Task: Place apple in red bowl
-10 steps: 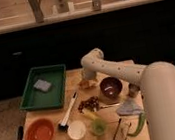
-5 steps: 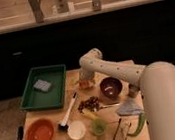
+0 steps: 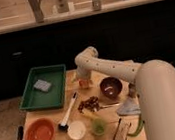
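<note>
Red bowl (image 3: 39,135): front-left corner of the counter (image 3: 53,114); empty.
Grapes (image 3: 88,104): mid-counter, in front of the apple.
Apple (image 3: 85,84): far side of the counter, just right of the green tray (image 3: 43,87); well apart from the red bowl.
End effector (image 3: 82,78): low, right at the apple; opening and grasp cannot be told.
Change: arm has shifted a little left and turned; apple position matches the preceding second; no lift.
Meaning: probably the grasp phase; transfer to the red bowl not begun.
</note>
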`<action>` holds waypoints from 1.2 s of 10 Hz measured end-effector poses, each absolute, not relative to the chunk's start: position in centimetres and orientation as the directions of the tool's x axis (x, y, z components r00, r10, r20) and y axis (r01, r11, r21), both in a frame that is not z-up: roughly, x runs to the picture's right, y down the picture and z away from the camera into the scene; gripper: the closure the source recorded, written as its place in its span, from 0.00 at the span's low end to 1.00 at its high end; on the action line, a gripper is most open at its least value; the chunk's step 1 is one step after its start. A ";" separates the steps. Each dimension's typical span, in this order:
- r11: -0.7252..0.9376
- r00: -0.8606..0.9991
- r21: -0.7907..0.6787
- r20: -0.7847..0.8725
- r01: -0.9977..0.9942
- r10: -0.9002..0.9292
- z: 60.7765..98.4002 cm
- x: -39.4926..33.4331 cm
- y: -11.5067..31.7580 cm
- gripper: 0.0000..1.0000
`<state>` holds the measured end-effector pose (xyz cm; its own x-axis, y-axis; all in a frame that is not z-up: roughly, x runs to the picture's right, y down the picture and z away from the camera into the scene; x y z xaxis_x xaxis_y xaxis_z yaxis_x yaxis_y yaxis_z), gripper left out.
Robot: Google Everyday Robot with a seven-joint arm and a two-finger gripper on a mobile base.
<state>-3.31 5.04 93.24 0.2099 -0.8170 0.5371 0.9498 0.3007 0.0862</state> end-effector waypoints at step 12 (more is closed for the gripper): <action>0.390 0.327 -0.010 0.566 0.921 -0.757 94.8 -2.2 5.5 0.98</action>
